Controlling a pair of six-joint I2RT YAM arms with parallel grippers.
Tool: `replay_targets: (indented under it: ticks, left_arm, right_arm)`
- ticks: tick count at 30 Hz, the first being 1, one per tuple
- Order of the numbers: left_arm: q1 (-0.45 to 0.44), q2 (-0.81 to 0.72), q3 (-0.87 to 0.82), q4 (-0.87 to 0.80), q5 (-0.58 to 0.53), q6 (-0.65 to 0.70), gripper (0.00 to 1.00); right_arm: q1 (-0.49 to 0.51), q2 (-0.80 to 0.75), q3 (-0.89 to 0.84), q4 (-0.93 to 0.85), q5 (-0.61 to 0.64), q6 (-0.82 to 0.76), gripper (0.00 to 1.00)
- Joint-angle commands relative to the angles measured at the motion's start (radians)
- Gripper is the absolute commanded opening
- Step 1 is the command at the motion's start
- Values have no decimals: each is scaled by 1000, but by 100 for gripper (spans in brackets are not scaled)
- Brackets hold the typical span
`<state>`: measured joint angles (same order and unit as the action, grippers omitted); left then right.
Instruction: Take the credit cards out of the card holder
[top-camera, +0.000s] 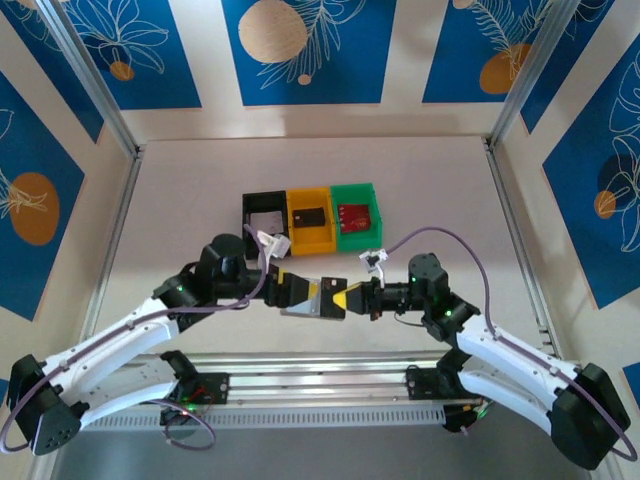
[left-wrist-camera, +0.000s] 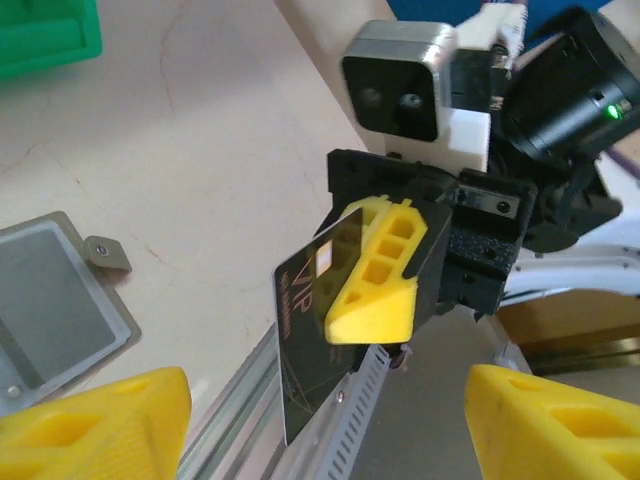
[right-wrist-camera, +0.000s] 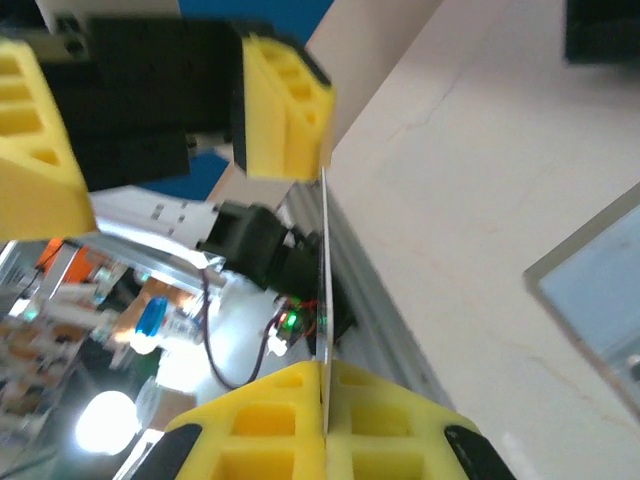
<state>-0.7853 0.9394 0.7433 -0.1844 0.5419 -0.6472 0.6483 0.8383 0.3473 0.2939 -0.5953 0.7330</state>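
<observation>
Left gripper (top-camera: 291, 288): open. Its yellow fingers stand apart on either side of the card and clear of it. The card holder (left-wrist-camera: 55, 300) lies unfolded on the surface (top-camera: 440, 200) close beside both grippers, with nothing gripping it. The right gripper (top-camera: 348, 297) is closed on a black VIP card (left-wrist-camera: 305, 350), which it holds off the surface.

I judge this card extracted and in the right arm's custody. The next move calls for handing it over to the left gripper.
</observation>
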Motion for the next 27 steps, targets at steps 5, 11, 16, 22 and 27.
replay_targets:
  ticks: [5,11,16,22,27]
  left_arm:
    - [8,108,187,-430,109,259,73]
    - [9,204,272,-591,126,389,71]
    - [8,232,292,-593,158,414,65]
    - [8,262,275,-551,218,407,59]
    - [8,277,272,-524,264,398,51]
  right_arm:
    - [8,171,116,-88,-311,-64,0]
    - [58,217,137,-83,-339,-94,0]
    - [81,233,144,-84,-354,-104,0]
    - [112,254,156,-96,-359,-120,0]
    - [120,269,162,-102,-362,-127,0]
